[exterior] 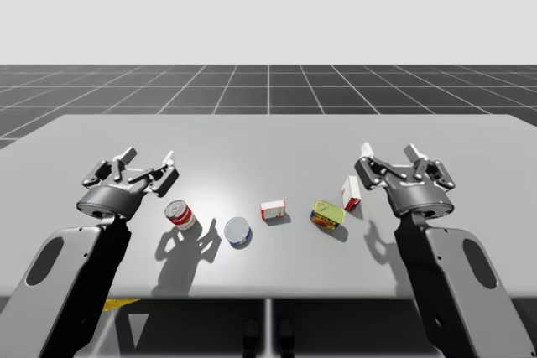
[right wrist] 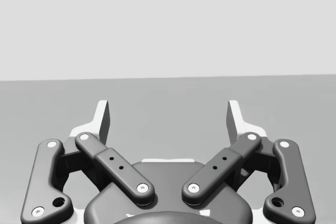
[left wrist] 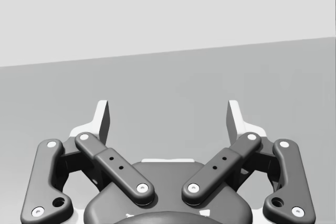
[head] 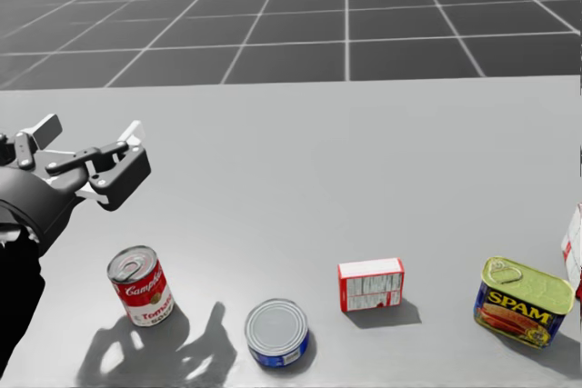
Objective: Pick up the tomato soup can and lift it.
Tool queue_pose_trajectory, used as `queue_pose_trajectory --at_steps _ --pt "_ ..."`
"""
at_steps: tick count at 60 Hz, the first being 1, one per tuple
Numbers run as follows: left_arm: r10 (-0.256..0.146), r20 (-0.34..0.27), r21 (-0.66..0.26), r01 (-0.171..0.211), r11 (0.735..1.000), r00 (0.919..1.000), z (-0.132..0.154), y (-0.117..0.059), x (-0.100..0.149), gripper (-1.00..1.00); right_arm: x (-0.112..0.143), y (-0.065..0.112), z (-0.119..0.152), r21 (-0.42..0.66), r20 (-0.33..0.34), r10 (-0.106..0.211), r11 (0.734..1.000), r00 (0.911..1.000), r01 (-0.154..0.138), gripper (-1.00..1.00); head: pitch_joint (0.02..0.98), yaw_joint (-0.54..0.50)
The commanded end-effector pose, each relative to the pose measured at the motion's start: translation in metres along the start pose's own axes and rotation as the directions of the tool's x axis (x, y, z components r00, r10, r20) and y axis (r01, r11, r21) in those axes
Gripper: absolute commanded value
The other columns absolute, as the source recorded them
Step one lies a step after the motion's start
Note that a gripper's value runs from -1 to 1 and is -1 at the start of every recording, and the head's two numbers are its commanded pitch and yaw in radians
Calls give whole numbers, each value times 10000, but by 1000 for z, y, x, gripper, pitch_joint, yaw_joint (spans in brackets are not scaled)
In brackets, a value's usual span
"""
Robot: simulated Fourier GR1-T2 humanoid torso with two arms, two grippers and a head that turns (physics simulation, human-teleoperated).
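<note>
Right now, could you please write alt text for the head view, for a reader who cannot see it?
A red-and-white soup can stands on a grey table, with an arm's open gripper behind it, not touching. To its right sit a blue can, a small red-and-white box and a yellow-and-blue tin.

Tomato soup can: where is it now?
In the high view the tomato soup can stands at the left of the table, near my left tool, with the blue can on its right.
</note>
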Motion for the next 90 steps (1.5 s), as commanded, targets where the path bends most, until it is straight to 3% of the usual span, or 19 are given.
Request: queue_pose_trajectory --at_steps 1,23,37,42,57,65,77,86,88,90 --pt "-34 -55 -74 34 10000 10000 -1 -1 0 -1000 -4 7 2 231 -215 71 9997 9997 -66 -1000 722 197" --pt "188 -118 -284 -191 9994 9998 0 0 4 -1000 -8 23 6 691 -482 405 9969 9980 -371 -1000 878 415" --pt "462 -28 -542 -463 9975 9989 6 -4 13 -1000 -10 23 5 723 -540 462 9965 9975 -422 -1000 894 436" --pt "869 -90 -928 -873 9918 9962 17 -3 26 -1000 -10 23 5 748 -573 452 9964 9973 -409 -1000 892 436" --pt "277 -839 -1963 -438 9796 9961 54 0 39 -1000 -12 22 5 762 -679 401 9965 9969 -349 -1000 884 444" --pt "-62 -1251 -2404 -242 9704 9921 83 7 34 -1000 -12 22 6 774 -688 363 9965 9970 -310 -1000 881 446" --pt "-139 -1706 -2261 -254 9738 9852 115 14 14 -1000 -11 22 5 791 -769 189 9968 9969 -128 -1000 887 445" --pt "-342 -2374 -2270 -212 9737 9708 129 16 -14 -1000 -11 22 5 816 -780 200 9966 9968 -136 -1000 887 439" --pt "-107 -2575 -2231 -487 9736 9662 130 17 -22 -1000 -11 21 5 809 -772 190 9966 9968 -128 -1000 887 436" --pt "-158 -2716 -2185 -457 9748 9623 131 18 -30 -1000 -11 22 5 816 -772 186 9966 9968 -123 -1000 888 434"
